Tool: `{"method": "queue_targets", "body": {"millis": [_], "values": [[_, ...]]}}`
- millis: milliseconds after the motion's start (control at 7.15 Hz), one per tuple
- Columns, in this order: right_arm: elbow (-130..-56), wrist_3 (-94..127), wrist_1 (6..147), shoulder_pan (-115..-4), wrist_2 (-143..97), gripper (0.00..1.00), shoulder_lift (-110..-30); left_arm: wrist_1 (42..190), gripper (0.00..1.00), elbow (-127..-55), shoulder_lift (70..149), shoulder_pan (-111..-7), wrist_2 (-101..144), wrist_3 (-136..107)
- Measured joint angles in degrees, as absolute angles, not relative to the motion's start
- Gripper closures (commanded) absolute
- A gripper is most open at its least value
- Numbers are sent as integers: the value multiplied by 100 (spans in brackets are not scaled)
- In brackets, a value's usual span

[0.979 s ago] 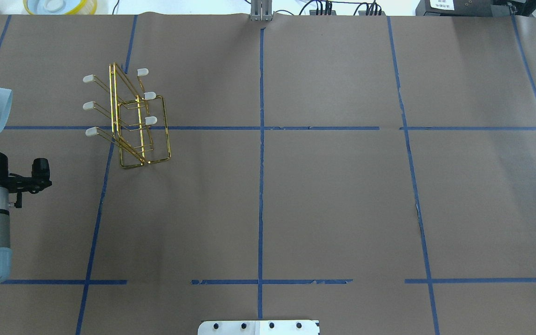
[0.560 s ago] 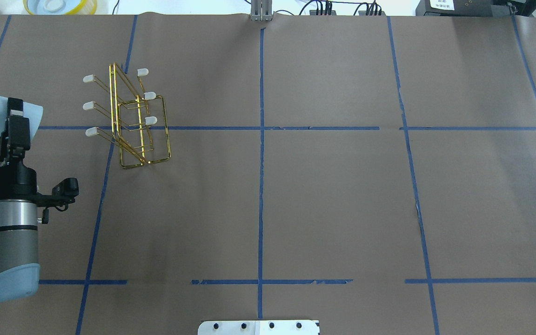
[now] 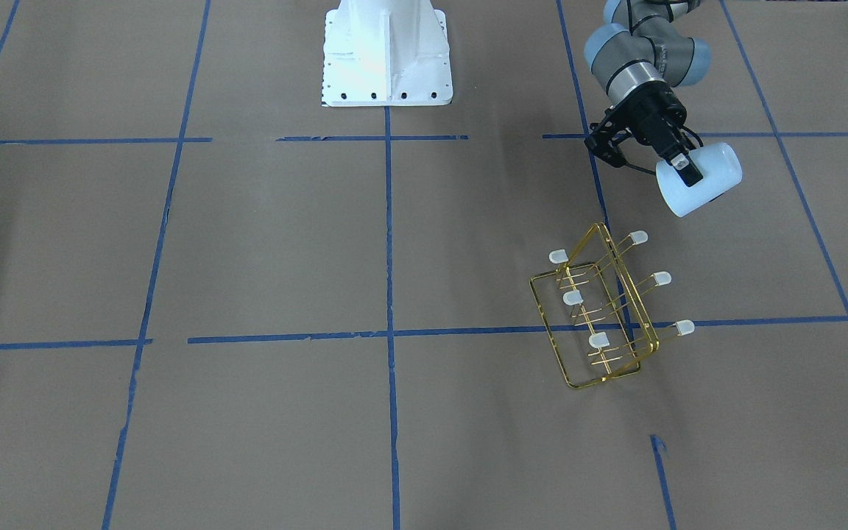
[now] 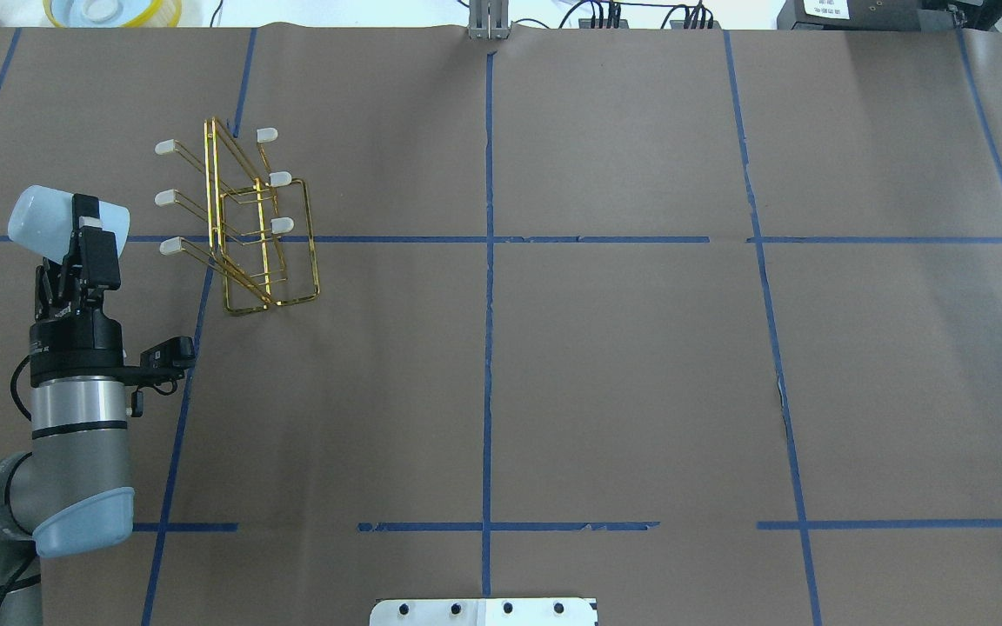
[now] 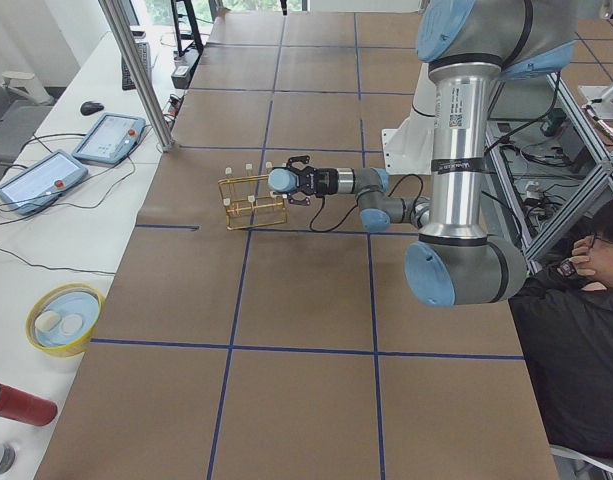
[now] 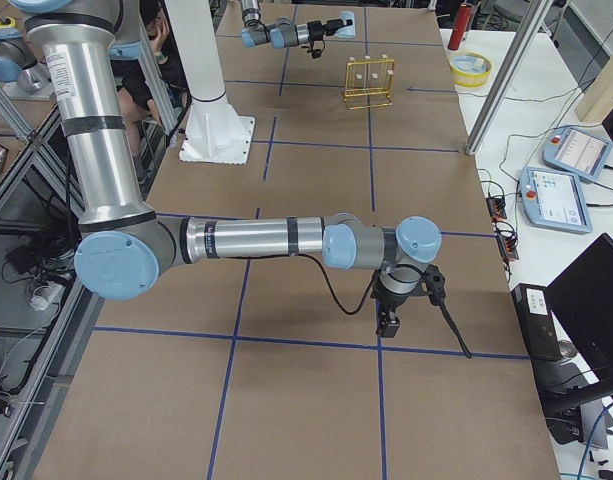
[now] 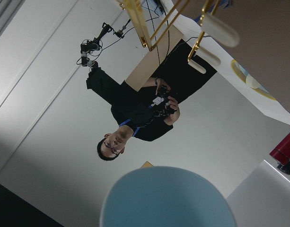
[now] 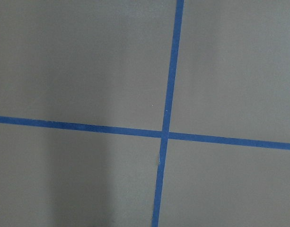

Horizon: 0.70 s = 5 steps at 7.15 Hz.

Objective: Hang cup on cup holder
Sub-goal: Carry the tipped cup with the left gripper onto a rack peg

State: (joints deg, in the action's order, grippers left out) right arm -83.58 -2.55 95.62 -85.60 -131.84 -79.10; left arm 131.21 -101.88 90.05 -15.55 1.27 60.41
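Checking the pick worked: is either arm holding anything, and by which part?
The left gripper holds the cup, jaws across its side wall near mid-length. The right gripper holds nothing.

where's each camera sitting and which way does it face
Front-facing: across the table, facing the robot, down; base, left arm.
Overhead: behind the robot, forward and down; left gripper holding the cup.
Exterior left: table's left end; left arm near.
Exterior right: opposite end; right arm, right gripper near.
Left wrist: past the cup's rim toward a person; no fingers.
Right wrist: down onto tape lines; no fingers.
Front-facing and overhead both show the cup holder.
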Motion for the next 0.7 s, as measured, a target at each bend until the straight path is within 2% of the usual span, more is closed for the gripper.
{"method": "queue_targets", "body": {"millis": [699], "values": [[-8360,-251,9562,-8560,-13184,0,-7910,12992,87,-9659,9319,-1522,121,5781]]}}
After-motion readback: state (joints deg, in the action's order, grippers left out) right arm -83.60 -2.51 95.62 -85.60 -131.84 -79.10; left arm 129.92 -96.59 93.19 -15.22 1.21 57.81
